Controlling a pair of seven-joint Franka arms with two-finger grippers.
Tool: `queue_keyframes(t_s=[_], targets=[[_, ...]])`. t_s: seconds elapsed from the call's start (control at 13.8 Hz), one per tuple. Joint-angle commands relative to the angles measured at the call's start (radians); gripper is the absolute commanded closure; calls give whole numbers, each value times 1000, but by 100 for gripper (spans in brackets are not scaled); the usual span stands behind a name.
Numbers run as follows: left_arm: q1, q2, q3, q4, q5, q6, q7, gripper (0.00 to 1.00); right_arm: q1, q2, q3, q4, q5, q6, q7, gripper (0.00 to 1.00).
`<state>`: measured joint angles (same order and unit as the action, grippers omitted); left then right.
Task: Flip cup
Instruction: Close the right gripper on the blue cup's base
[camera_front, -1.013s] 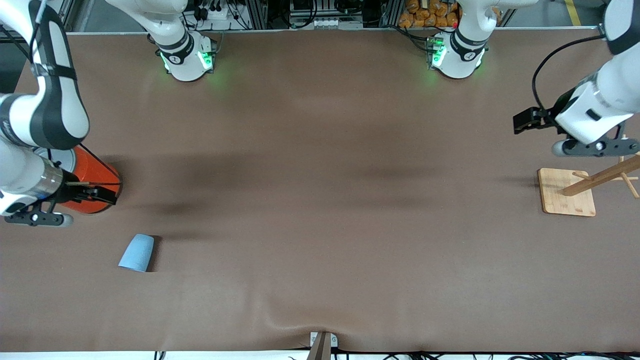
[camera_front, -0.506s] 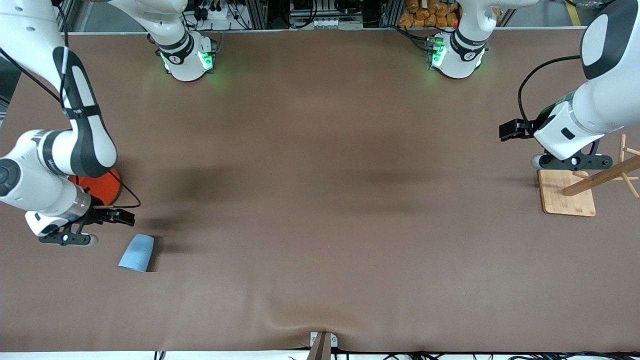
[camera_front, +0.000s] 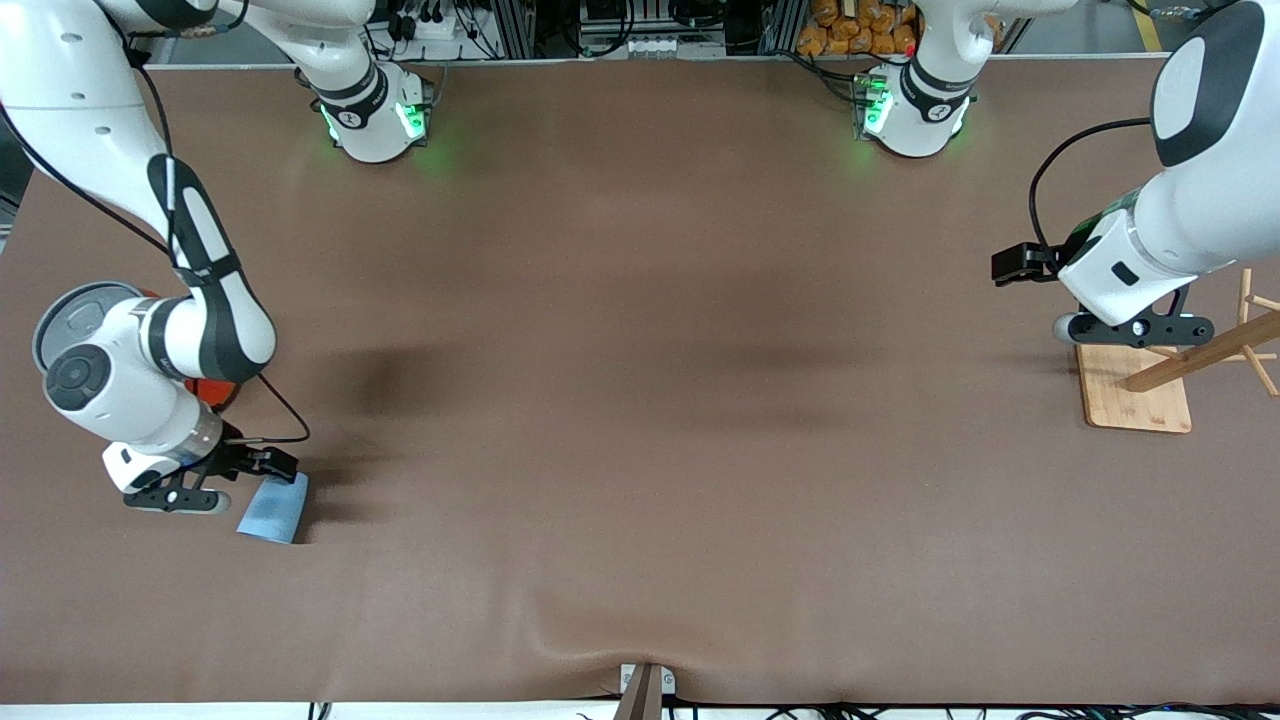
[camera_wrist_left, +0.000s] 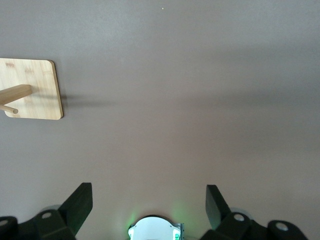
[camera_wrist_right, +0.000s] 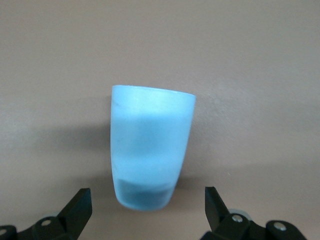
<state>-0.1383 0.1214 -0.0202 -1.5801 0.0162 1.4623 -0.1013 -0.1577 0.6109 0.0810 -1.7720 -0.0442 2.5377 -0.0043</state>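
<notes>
Brown table cover under cup, right pincer agape

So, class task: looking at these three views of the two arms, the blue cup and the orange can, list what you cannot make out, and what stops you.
- The orange can, front view: mostly hidden by the right arm.
- The cup, front view: one end covered by the right hand; whether they touch is unclear.
- The wooden rack, front view: its pegs are cut off by the picture's edge.
- The left hand, left wrist view: only its fingertips show; it waits, open, over bare table.
</notes>
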Motion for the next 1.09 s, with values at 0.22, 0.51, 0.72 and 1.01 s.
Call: queue_keyframes(t_s=[0.22,0.51,0.72,1.01], targets=[[6,10,0,34,-2,-14,-3,0,1,56,5,14,-94,116,-3,0],[5,1,0,40,-1,-14,-5,0,0,98,5,19,-151,214,-3,0],[6,1,0,57,-1,-16,-5,0,0,113,5,20,-151,246,-3,0],[6,1,0,57,-1,-19,-3,0,1,112,6,28,-148,256,4,16]])
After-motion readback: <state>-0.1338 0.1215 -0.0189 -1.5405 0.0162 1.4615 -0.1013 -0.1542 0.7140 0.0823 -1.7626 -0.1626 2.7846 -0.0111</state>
